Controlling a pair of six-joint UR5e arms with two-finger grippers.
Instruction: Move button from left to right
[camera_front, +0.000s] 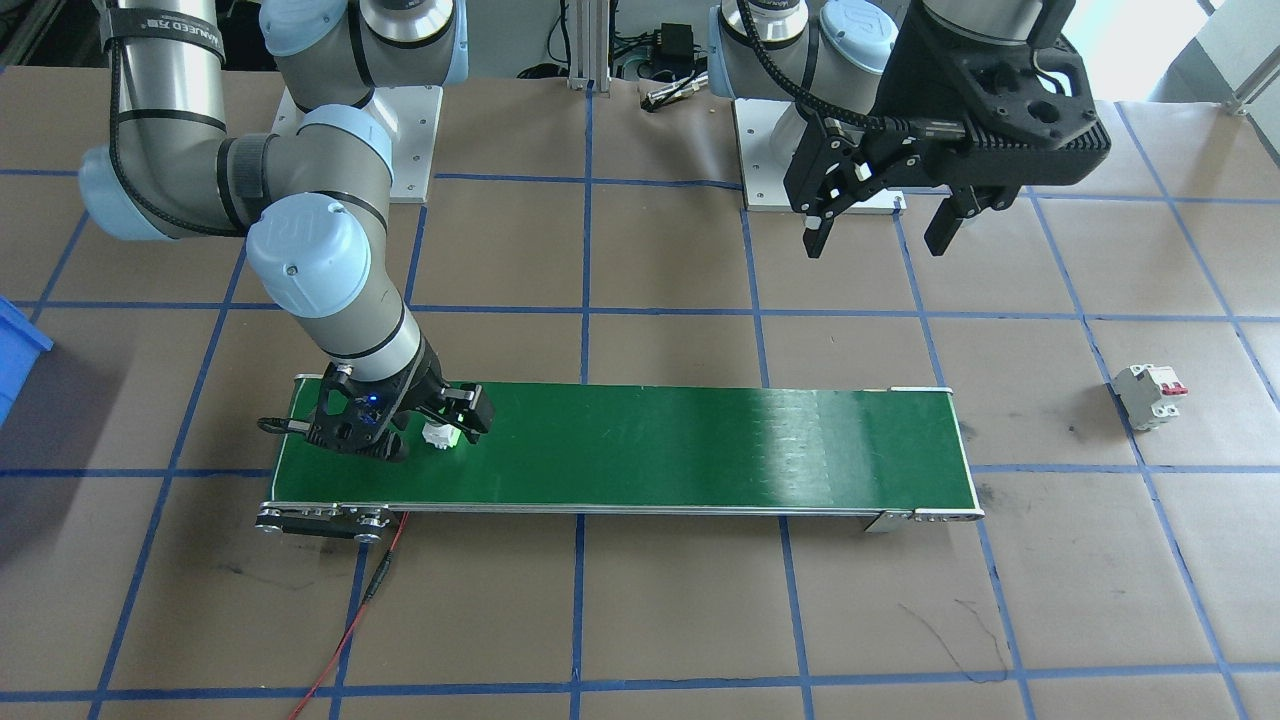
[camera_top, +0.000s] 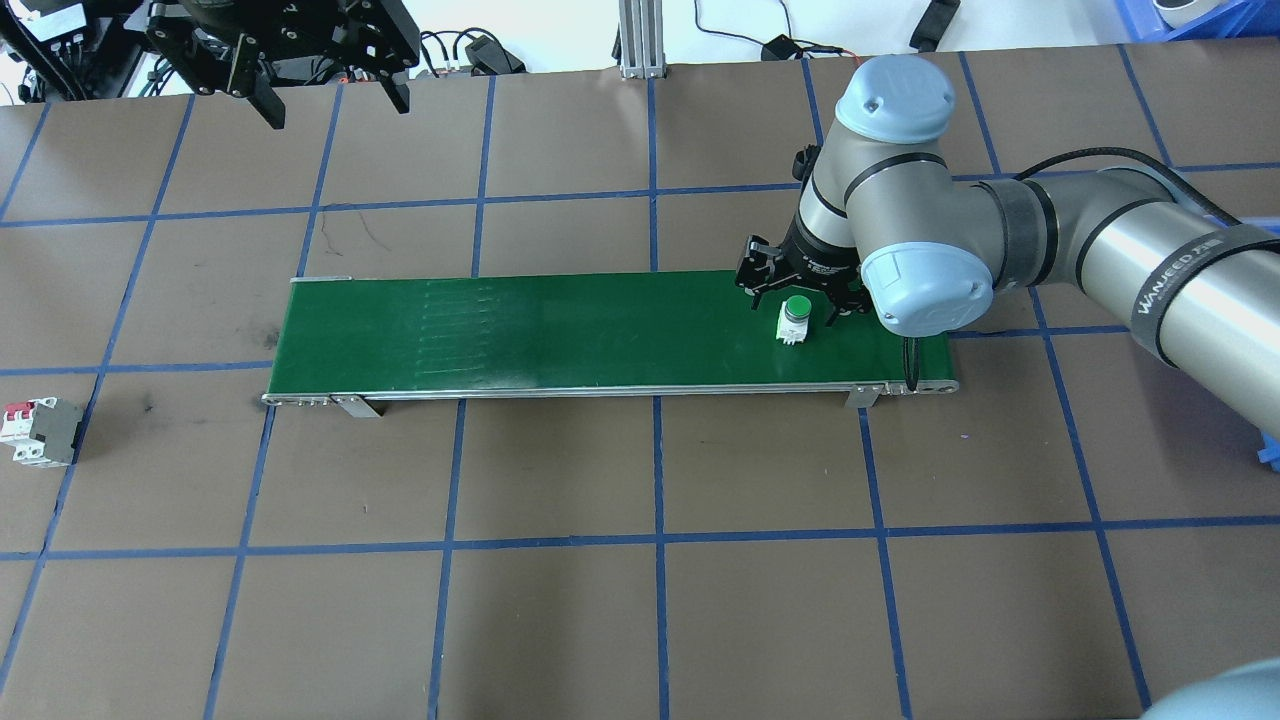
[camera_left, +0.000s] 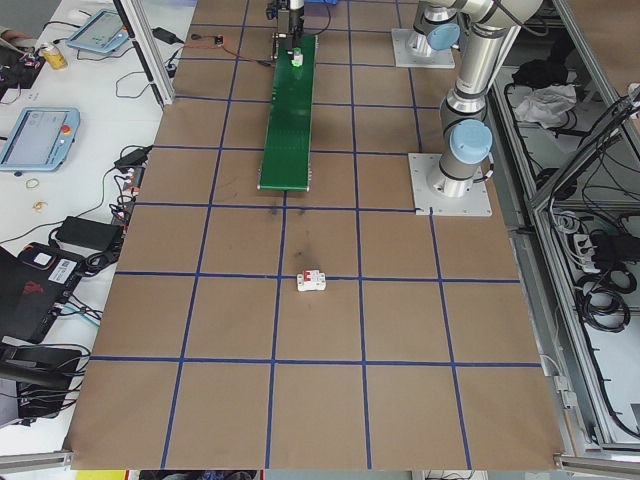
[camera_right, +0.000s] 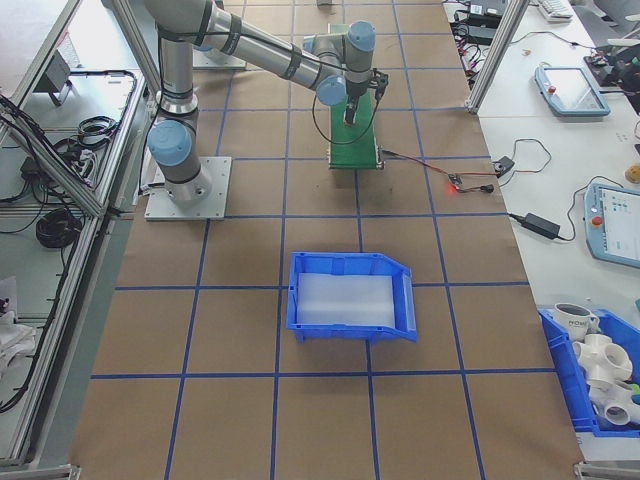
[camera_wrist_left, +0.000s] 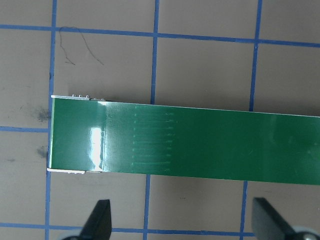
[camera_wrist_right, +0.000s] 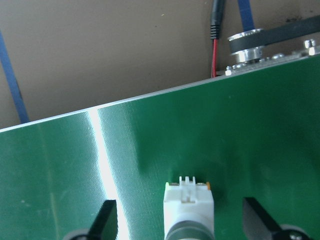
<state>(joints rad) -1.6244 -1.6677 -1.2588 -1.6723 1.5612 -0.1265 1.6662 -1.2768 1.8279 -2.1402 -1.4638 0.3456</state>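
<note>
From the overhead view, the left gripper (camera_top: 325, 100) hangs high over the surface's far left, jaws spread and empty, well apart from the button (camera_top: 795, 319). The button stands at the green belt's (camera_top: 560, 330) right end, between the right gripper's (camera_top: 800, 300) spread jaws, not yet pinched.

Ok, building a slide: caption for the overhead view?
Right gripper open around the button on the green conveyor; left gripper open, raised.

One button (camera_top: 795, 318), one breaker (camera_top: 40, 432), one conveyor (camera_top: 560, 330), two bins (camera_right: 350, 297).
</note>
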